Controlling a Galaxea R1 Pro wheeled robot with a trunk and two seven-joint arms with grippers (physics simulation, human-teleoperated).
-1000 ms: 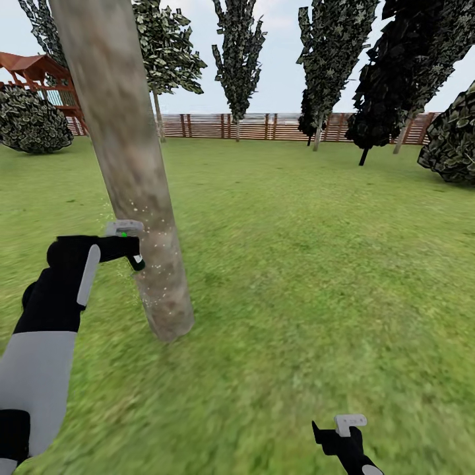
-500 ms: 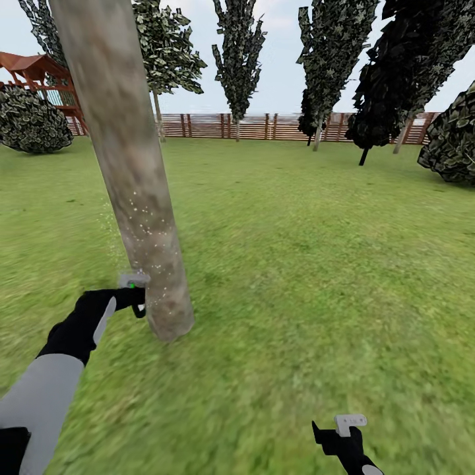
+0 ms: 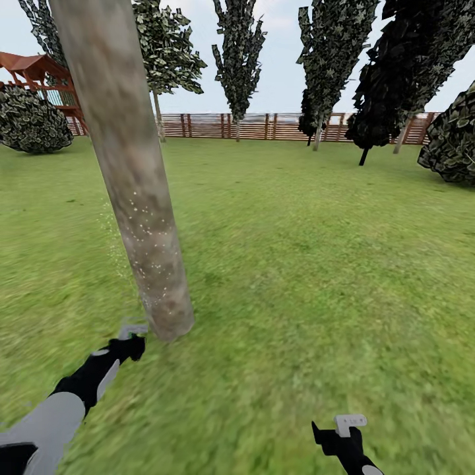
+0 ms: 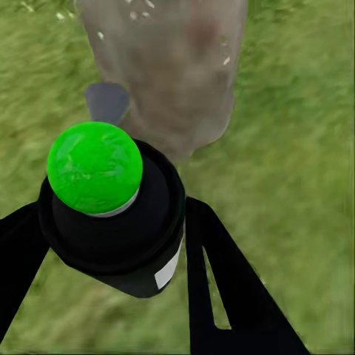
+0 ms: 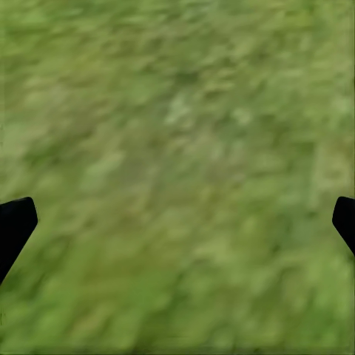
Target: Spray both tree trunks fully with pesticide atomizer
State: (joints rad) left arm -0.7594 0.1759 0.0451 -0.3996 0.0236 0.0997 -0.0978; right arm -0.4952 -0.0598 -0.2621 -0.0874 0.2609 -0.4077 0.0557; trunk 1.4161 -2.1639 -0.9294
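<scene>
A thick pale grey-tan tree trunk leans up from the grass just left of centre, and fine white specks of pesticide dot its lower part. My left gripper hangs low by the trunk's base, just to its left. In the left wrist view it is shut on the pesticide atomizer, a black bottle with a bright green cap, which points at the foot of the trunk. My right gripper is low at the front right, and its fingers stand open over bare grass.
Green lawn stretches to a brown slat fence. Several trees with ragged dark crowns stand along it, a round bush and a red play structure at far left, and another bush at far right.
My left arm has dropped down along the trunk, from about mid-height to its base, with the atomizer in it. More white specks show on the lower trunk. The right arm has not moved.
</scene>
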